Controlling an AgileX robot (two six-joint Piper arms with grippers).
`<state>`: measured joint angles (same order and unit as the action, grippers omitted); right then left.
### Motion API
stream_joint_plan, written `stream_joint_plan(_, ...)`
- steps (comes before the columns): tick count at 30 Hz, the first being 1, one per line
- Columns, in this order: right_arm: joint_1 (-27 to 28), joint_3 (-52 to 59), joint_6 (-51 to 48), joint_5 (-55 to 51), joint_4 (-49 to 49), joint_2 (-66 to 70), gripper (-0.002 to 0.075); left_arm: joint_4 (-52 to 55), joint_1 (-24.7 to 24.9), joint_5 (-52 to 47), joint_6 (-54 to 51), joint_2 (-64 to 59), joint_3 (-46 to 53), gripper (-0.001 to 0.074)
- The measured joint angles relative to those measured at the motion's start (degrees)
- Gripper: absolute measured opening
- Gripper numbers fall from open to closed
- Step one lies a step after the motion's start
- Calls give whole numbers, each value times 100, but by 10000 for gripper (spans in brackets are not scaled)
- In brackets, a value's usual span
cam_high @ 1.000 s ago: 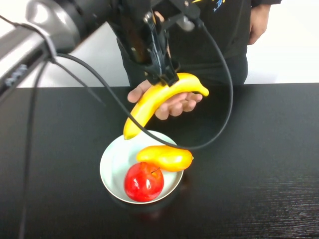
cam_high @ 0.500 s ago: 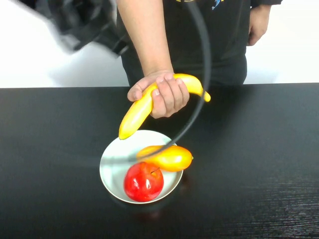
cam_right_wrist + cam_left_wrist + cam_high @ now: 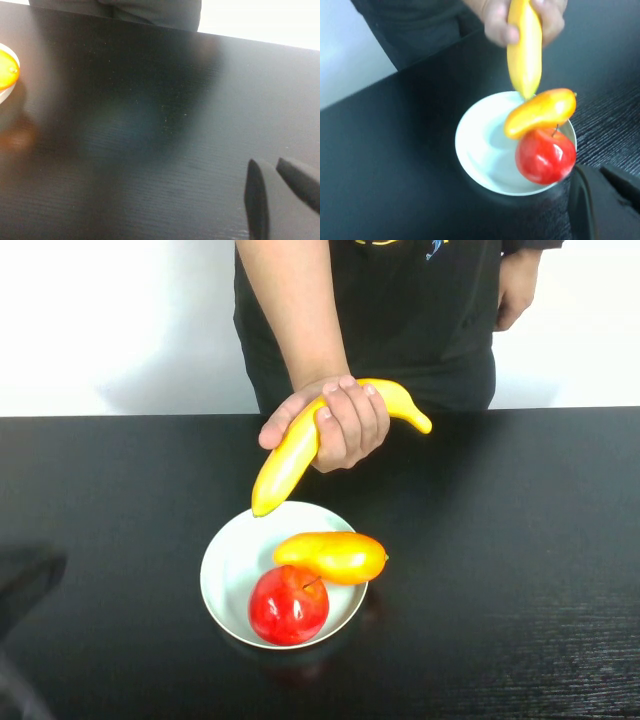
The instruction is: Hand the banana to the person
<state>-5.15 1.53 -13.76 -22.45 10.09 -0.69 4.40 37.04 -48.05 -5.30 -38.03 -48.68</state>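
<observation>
Above the bowl [image 3: 222, 585], the banana [image 3: 300, 445] sits in the person's hand [image 3: 335, 425], so I'd just park. Left gripper [image 3: 602, 192], near the bowl, grips nothing, jaws slightly apart; right gripper [image 3: 277, 190] idles over bare table [image 3: 150, 125], also parted.

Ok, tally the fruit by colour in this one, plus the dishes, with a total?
Yellow: 1, the banana in the person's hand.
Orange-yellow: 1, the oval fruit.
Red: 1, the apple.
White bowl: 1.
Total: 4.
</observation>
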Motion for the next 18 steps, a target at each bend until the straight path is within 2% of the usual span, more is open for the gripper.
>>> stream_joint_plan(4,0,0,0,0,0,0,-11,39,0,320,147,853,1037,-1)
stream_joint_plan(8,0,0,0,0,0,0,-11,443,0,351,187,1458,1580,-1)
stream_joint_plan(18,0,0,0,0,0,0,-11,515,0,254,201,1731,1884,-1)
